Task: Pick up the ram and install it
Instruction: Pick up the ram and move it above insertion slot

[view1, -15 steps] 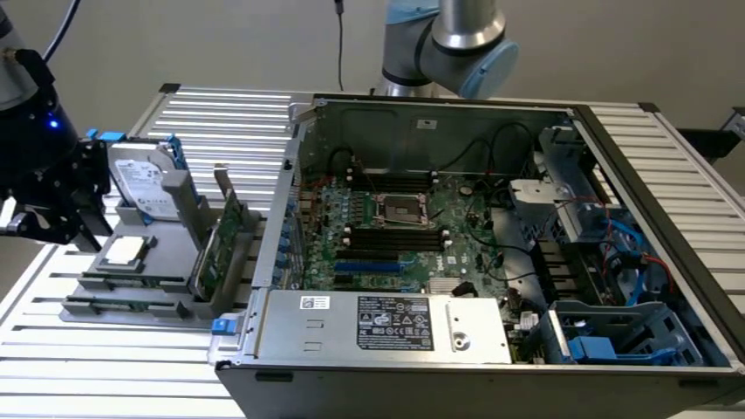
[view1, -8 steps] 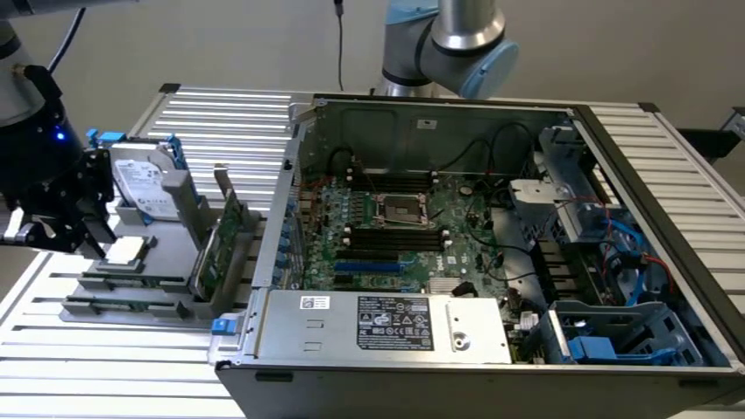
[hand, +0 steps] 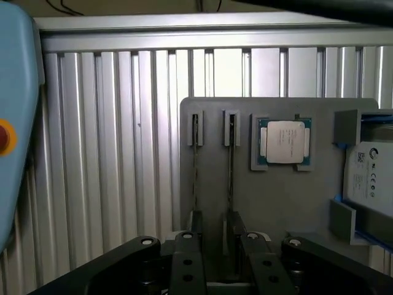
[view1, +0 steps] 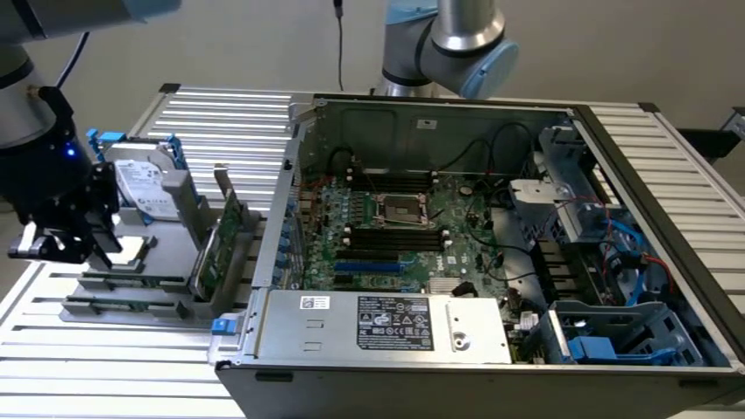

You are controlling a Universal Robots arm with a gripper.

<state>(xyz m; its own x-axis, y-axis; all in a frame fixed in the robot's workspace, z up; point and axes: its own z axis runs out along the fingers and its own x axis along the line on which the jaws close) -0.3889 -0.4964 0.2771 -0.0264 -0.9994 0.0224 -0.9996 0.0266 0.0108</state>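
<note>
Hovering over the end of the grey fixture plate [view1: 163,262] toward the exterior view's left, the pincer [view1: 70,249] stands released, its two black fingers [hand: 187,264] partly open and holding nothing. In the wrist view the ram [hand: 231,166] is seen edge-on, lying in a narrow slot of the plate. Its near end runs under the right finger. How high the fingertips are above it cannot be told.

A second ram stick [hand: 195,166] lies parallel in the neighbouring slot, just beside the first. Its near end passes under one finger. In the exterior view both sticks stand on edge along the plate's near edge, the ram [view1: 134,281] the farther of the two and the second stick [view1: 117,305] closest to the camera.

A processor [hand: 284,142] sits in a square recess on the other side of the ram. Beyond it a silver hard drive [view1: 146,188] with blue rails stands propped at a tilt. A green expansion card [view1: 222,244] stands upright on edge at the side of the plate nearest the computer case [view1: 652,262].

The case lies open on the ribbed aluminium worktop [view1: 117,367], toward the exterior view's right and well apart from the pincer. Its motherboard [view1: 466,253] is exposed, with black memory slots [view1: 396,236] running beside the central processor socket [view1: 407,208]. The ram is in its slot on the plate, not in the case.
</note>
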